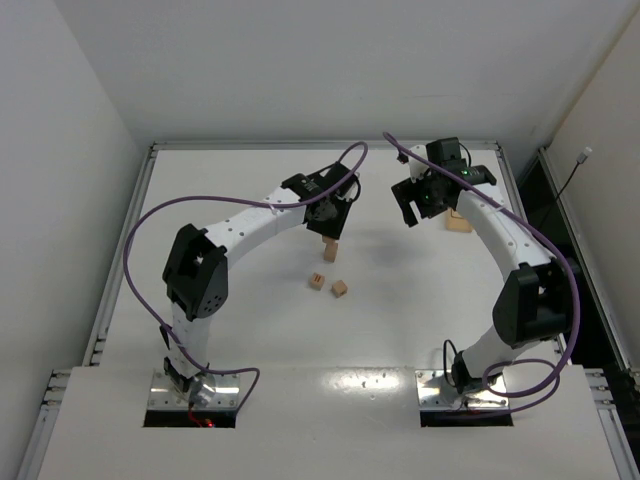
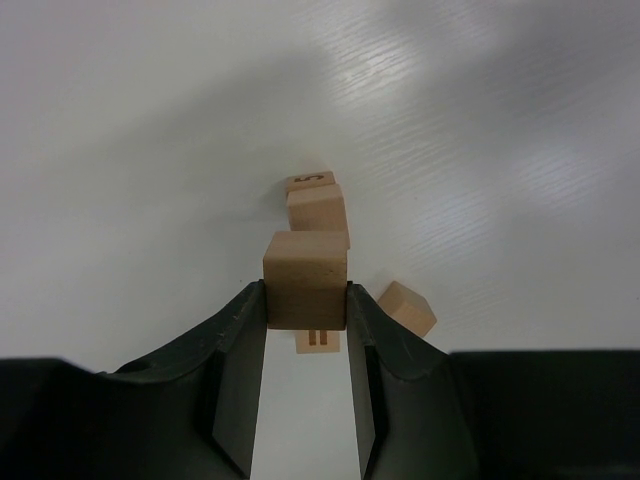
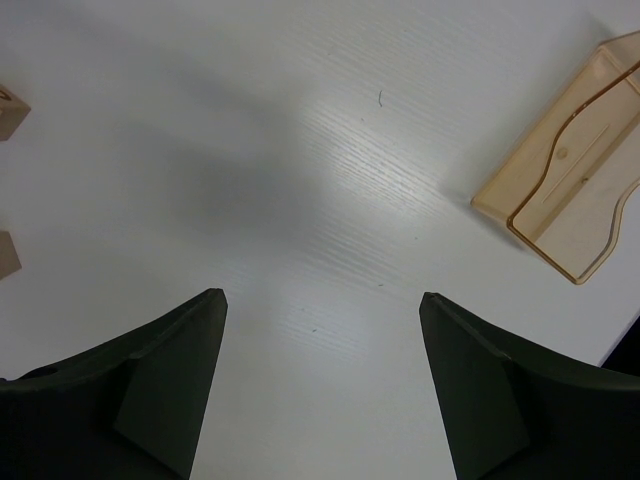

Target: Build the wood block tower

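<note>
My left gripper (image 2: 306, 300) is shut on a tan wood block (image 2: 305, 272), one finger on each side face. Directly beyond it in the left wrist view are two more blocks in line, one plain (image 2: 316, 208) and one with a dark mark (image 2: 310, 180). From above they read as a short tower (image 1: 330, 248) under my left gripper (image 1: 330, 226); I cannot tell whether the held block rests on it. Two loose blocks lie nearby, one with two dark bars (image 1: 317, 281) (image 2: 320, 341) and one plain (image 1: 340, 289) (image 2: 407, 307). My right gripper (image 1: 412, 212) (image 3: 322, 300) is open and empty above the table.
A translucent amber plastic piece (image 1: 459, 222) (image 3: 560, 190) lies at the back right beside my right gripper. Two block edges show at the left border of the right wrist view (image 3: 10, 110). The white table (image 1: 250, 330) has raised rails along its sides.
</note>
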Controlling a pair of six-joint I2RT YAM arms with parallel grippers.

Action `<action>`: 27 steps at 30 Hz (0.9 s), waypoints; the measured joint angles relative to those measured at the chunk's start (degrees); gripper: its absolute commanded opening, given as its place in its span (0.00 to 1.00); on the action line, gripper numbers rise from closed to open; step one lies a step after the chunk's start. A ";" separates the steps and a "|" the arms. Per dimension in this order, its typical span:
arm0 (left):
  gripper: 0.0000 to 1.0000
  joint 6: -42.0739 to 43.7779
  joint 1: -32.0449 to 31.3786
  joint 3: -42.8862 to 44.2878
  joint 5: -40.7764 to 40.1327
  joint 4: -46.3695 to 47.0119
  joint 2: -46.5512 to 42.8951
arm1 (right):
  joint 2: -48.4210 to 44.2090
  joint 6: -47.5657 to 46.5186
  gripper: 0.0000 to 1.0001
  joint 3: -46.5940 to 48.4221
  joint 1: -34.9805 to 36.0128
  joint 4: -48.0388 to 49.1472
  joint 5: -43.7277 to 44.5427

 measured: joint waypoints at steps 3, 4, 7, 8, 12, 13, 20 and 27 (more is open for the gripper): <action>0.00 0.00 -0.31 0.00 -0.37 0.00 0.07 | 0.00 -0.24 0.76 0.00 0.00 0.00 0.00; 0.00 0.00 -0.37 0.02 -0.48 0.02 0.11 | 0.00 -0.28 0.76 0.00 0.00 0.00 0.00; 0.00 0.00 -0.46 0.04 -0.85 0.33 0.55 | 0.00 -0.46 0.76 0.00 0.00 0.00 -0.07; 0.00 0.00 -0.48 0.04 -0.94 0.44 0.70 | 0.00 -0.46 0.76 0.00 0.00 0.00 -0.09; 0.00 0.00 -0.48 -0.02 -1.42 0.46 1.40 | 0.00 -0.50 0.76 0.00 0.00 -0.02 -0.15; 0.00 0.00 -0.48 -0.02 -1.57 0.52 1.51 | 0.00 -0.50 0.76 0.00 0.00 -0.04 -0.17; 0.00 0.00 -0.48 -0.46 -2.01 1.42 1.88 | 0.00 -0.52 0.76 0.00 0.00 -0.20 -0.20; 0.00 0.00 -0.87 -0.46 -2.03 1.60 2.16 | 0.00 -0.55 0.76 0.00 -0.07 -0.52 -0.20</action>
